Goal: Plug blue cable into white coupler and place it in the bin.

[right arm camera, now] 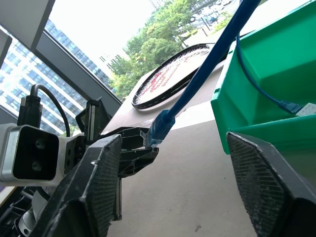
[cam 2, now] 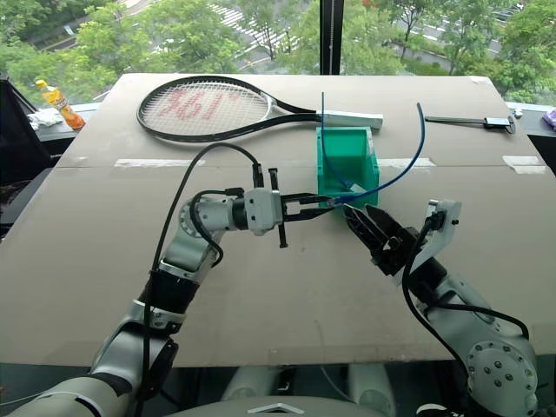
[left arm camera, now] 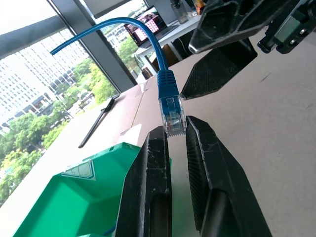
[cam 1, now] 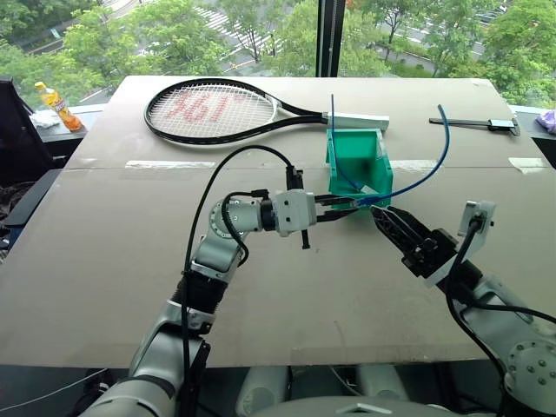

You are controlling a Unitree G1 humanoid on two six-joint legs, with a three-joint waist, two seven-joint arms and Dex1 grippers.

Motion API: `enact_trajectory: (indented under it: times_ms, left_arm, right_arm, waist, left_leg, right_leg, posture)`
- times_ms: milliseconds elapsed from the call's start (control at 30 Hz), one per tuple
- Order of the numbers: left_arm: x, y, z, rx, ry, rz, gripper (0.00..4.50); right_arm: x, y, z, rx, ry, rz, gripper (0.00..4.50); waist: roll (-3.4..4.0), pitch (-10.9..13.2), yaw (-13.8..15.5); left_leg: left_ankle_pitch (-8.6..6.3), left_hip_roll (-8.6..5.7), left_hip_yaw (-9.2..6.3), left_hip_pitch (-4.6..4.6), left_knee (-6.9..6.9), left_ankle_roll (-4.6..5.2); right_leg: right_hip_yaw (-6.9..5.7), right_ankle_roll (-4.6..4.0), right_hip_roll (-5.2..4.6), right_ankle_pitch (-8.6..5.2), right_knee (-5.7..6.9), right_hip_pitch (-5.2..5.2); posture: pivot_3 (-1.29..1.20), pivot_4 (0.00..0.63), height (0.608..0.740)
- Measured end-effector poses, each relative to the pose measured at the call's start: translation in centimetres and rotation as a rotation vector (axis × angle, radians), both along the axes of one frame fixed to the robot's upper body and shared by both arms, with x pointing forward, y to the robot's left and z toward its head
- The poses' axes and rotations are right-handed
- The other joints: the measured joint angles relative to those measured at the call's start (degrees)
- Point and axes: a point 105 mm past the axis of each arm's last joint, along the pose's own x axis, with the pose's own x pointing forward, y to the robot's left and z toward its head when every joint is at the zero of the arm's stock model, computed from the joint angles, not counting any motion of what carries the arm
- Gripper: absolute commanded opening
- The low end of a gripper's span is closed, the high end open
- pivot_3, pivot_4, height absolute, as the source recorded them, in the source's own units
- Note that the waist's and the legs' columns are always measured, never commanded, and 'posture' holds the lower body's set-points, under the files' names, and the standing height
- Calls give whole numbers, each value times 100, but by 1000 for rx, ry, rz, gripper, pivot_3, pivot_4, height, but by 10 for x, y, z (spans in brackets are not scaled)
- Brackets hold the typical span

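At centre frame, my left jaws point(cam 1: 352, 207) pinch the clear plug of the blue cable point(cam 1: 432, 170), which arcs toward the upper right. My right jaws point(cam 1: 388, 222) gape empty just to the right. The bin point(cam 1: 380, 165) stands behind on the surface point(cam 1: 104, 261).

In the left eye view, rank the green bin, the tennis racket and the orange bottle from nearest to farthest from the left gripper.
1. Green bin: just behind the left gripper.
2. Tennis racket: farther back, centre-left.
3. Orange bottle: beyond the far-left edge.

Blue cable point(cam 1: 439, 149) in left tool point(cam 1: 354, 205)
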Motion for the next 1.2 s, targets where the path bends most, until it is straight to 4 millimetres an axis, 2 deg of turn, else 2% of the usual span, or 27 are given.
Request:
enact_trajectory:
  times_ms: [300, 367, 400, 433, 600, 833, 900, 967, 1033, 1067, 1100, 1133, 1167, 1200]
  left_arm:
    - [-1, -1, 0, 2, -28, 0, 0]
    - [-1, -1, 0, 3, -26, -1, 0]
    - [-1, -1, -1, 3, -25, 0, 0]
    - [-1, -1, -1, 2, -24, 1, 0]
    - [-2, -1, -2, 2, -20, 2, 0]
    - [-2, 0, -5, -3, 7, 11, 0]
    - [-4, 1, -4, -42, 95, 14, 973]
    - [-3, 9, 1, -79, 180, 42, 1763]
    - [1, 25, 4, -100, 239, 95, 2708]
    - [1, 35, 4, -106, 272, 126, 3037]
    - [1, 52, 3, -118, 332, 184, 3652]
    - [1, 53, 3, -119, 335, 188, 3723]
    - [2, 76, 2, -131, 402, 268, 4463]
    - [3, 108, 2, -155, 470, 379, 4489]
  right_arm:
    - [14, 6, 3, 61, 21, -12, 3369]
    - [15, 6, 4, 70, 19, -15, 2821]
    - [16, 6, 4, 69, 21, -13, 2343]
    - [16, 7, 4, 69, 22, -12, 2232]
    - [15, 10, 2, 58, 26, 10, 104]
    - [15, 11, 3, 44, 21, 25, 42]
    - [15, 12, 5, 44, 9, 35, 0]
    - [16, 12, 8, 39, -2, 43, 0]
    - [17, 12, 9, 38, -10, 47, 0]
    - [18, 12, 10, 40, -15, 52, 0]
    - [20, 12, 10, 37, -18, 60, 0]
    - [20, 11, 10, 36, -18, 61, 0]
    - [23, 9, 8, 27, -13, 64, 0]
    - [26, 6, 3, 23, 0, 58, 0]
  waist:
    - [0, 0, -15]
    - [0, 0, -15]
    - [0, 0, -16]
    - [0, 0, -15]
    - [0, 0, -14]
    - [1, 0, -16]
    - [1, 0, -23]
    - [1, 0, -53]
    - [1, 1, -95]
    - [1, 1, -134]
    - [3, 2, -175]
    - [2, 2, -187]
    - [2, 3, -214]
    - [4, 4, -193]
  left_leg:
    - [0, 2, 0, 6, 0, 1]
    - [0, 2, 0, 5, 0, 1]
    - [0, 2, 0, 5, 0, 1]
    - [0, 2, 0, 5, 0, 1]
    - [0, 2, 1, 5, 0, 1]
    - [0, 2, 1, 5, 0, 1]
    - [0, 3, 0, 5, 0, 1]
    - [0, 4, -1, 5, 0, 1]
    - [0, 8, -2, 6, -1, 1]
    - [0, 9, -2, 8, -3, 1]
    - [0, 11, 1, 10, -5, 1]
    - [0, 12, 2, 10, -6, 1]
    - [0, 15, 2, 11, -7, 1]
    - [0, 16, -3, 10, -8, 1]
  right_leg:
    - [2, 0, 5, 0, 8, 0]
    - [2, 0, 5, 0, 8, 0]
    - [2, 0, 6, 0, 8, 0]
    - [2, 0, 6, 0, 8, 0]
    - [2, 0, 5, 0, 8, 0]
    - [3, 0, 5, 0, 8, 0]
    - [3, 0, 5, 0, 8, -1]
    - [3, 0, 5, -1, 8, -2]
    - [2, 0, 8, -1, 8, -2]
    - [2, 0, 9, -1, 8, -2]
    - [5, 0, 10, -1, 9, -2]
    - [6, 0, 11, -2, 9, -3]
    - [6, 3, 13, -4, 10, -6]
    - [2, 12, 16, -10, 11, -10]
  posture:
    - [0, 150, 740]
    - [0, 150, 740]
    - [0, 150, 740]
    - [0, 150, 740]
    - [0, 150, 740]
    - [0, 150, 740]
    - [0, 150, 740]
    - [0, 150, 740]
    - [0, 150, 740]
    - [0, 150, 740]
    - [0, 150, 740]
    - [0, 150, 740]
    - [0, 150, 740]
    - [0, 150, 740]
